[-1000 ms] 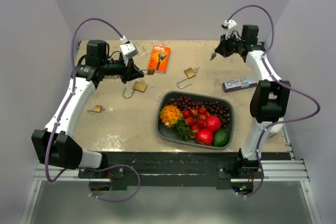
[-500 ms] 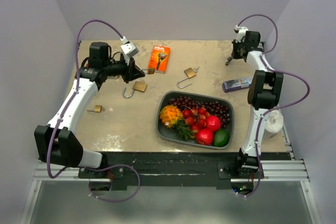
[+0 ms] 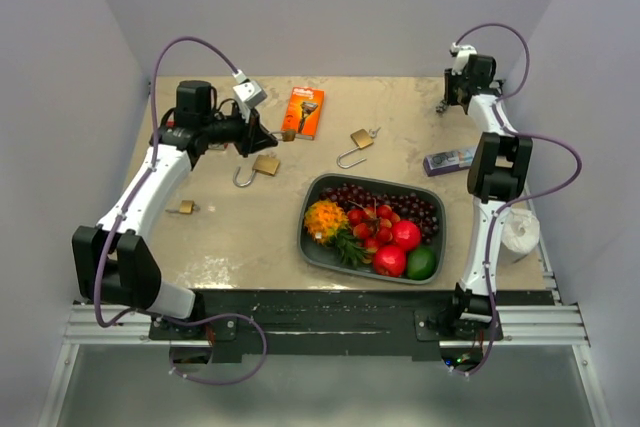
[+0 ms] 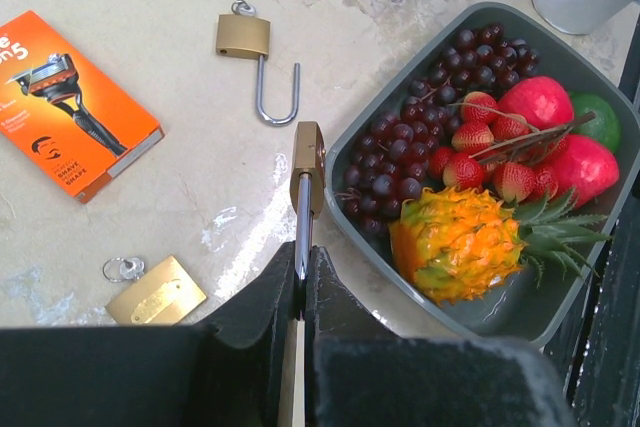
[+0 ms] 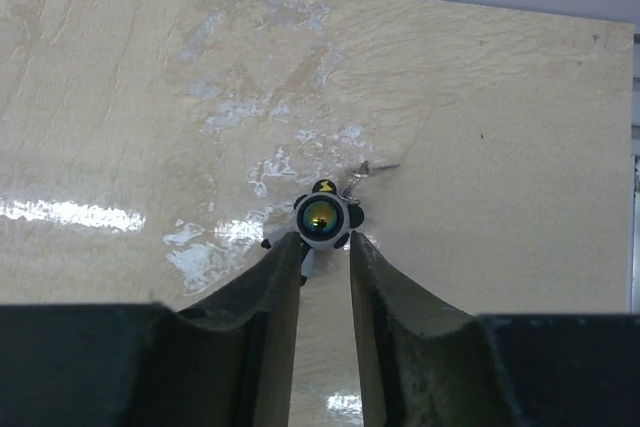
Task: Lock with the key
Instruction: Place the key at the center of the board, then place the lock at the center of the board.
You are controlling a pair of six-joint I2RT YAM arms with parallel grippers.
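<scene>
Left gripper [image 4: 303,252]: fingers closed on the steel shackle of a brass padlock [image 4: 307,152]. In the top view it sits at upper left of the tabletop.
Held padlock: its body sticks out past the fingertips, clear of the table and close to the left rim of the tray [image 3: 303,237].
Right gripper [image 5: 324,242]: fingers a little apart, low over the table in the far right corner of the top view.
Key [image 5: 372,168]: on the table just past the right fingertips, joined to a round fob [image 5: 321,217]. The fob lies at the tips. Whether they touch it cannot be told.
Second padlock [image 3: 355,147]: shackle open, on the table at upper centre, with a key in its body.
Third padlock [image 3: 258,167]: on the table just below the left gripper.
Small padlock [image 3: 183,208]: near the left edge of the table.
Razor box [image 3: 302,112]: orange, lying flat at the far edge, right of the left gripper.
Tray: grey, lower centre, holding grapes, strawberries and other fruit.
Purple box [image 3: 450,160]: on the right side of the table, beside the right arm.
</scene>
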